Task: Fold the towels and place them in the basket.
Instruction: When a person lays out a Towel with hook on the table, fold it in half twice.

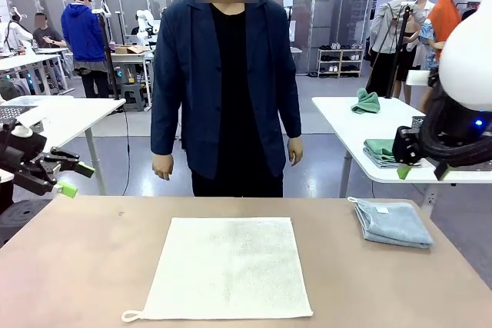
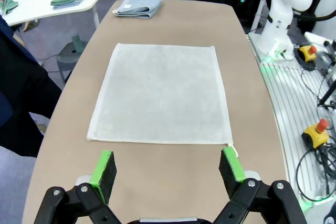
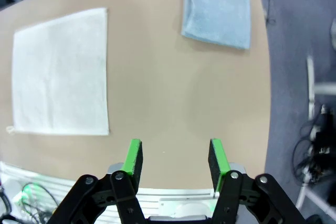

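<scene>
Spread flat in the middle of the table [image 1: 77,266]: cream towel [image 1: 228,266], loop at its near left corner. Folded by the far right edge, well apart from it: blue towel [image 1: 393,222], label up. Hovering beyond the table's left side, fingers wide apart, empty: left hand [image 1: 77,179]. Raised at the right, fingers apart, empty: right hand [image 1: 423,171]. Bare tabletop between each hand and the towels. Standing at the far side, arms down: person [image 1: 227,90]. Farther back, green cloths [image 1: 380,147] on a side table [image 1: 346,113].

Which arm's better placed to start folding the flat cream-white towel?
Left, likely. The open left tool faces the flat cream-white terry towel squarely, its nearest edge just ahead. The open right tool sees that towel off to one side and sits nearer the folded pale blue-grey terry towel.
</scene>
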`<act>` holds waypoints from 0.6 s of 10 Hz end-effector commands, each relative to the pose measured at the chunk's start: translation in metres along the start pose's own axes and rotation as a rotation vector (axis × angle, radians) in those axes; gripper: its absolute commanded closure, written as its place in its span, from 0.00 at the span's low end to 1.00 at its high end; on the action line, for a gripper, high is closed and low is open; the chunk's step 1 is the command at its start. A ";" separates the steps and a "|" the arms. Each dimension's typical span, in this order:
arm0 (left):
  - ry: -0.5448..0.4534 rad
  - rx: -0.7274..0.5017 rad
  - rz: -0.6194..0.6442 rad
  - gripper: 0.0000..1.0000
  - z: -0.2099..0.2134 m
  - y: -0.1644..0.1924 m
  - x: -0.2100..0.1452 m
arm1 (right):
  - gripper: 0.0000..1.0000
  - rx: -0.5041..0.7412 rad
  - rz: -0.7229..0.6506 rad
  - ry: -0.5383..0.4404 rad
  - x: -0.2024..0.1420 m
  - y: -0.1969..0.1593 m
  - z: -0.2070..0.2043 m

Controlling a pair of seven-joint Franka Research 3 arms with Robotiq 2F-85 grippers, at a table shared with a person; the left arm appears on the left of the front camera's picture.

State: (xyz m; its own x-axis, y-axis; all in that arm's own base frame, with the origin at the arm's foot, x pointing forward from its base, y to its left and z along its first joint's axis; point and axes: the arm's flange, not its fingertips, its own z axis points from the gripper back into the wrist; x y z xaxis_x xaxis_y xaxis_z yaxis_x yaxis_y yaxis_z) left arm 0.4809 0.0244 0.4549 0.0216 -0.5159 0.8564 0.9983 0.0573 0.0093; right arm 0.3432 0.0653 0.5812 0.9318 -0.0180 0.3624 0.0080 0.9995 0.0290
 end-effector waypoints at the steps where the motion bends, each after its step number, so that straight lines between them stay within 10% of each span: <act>1: 0.117 0.024 -0.023 0.00 -0.011 -0.014 0.051 | 0.36 -0.004 0.214 -0.018 0.015 0.032 0.007; 6: 0.559 0.020 -0.004 0.00 -0.122 -0.054 0.175 | 0.36 0.155 1.051 -0.116 0.016 0.155 -0.010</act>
State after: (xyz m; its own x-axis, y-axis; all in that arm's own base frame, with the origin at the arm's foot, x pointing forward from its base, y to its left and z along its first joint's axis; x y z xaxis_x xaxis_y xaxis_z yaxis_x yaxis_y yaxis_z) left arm 0.4345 -0.1613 0.5458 0.0224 -0.8399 0.5423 0.9967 0.0610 0.0534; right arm 0.3504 0.2220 0.5917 0.5512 0.7534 0.3585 -0.7393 0.6402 -0.2089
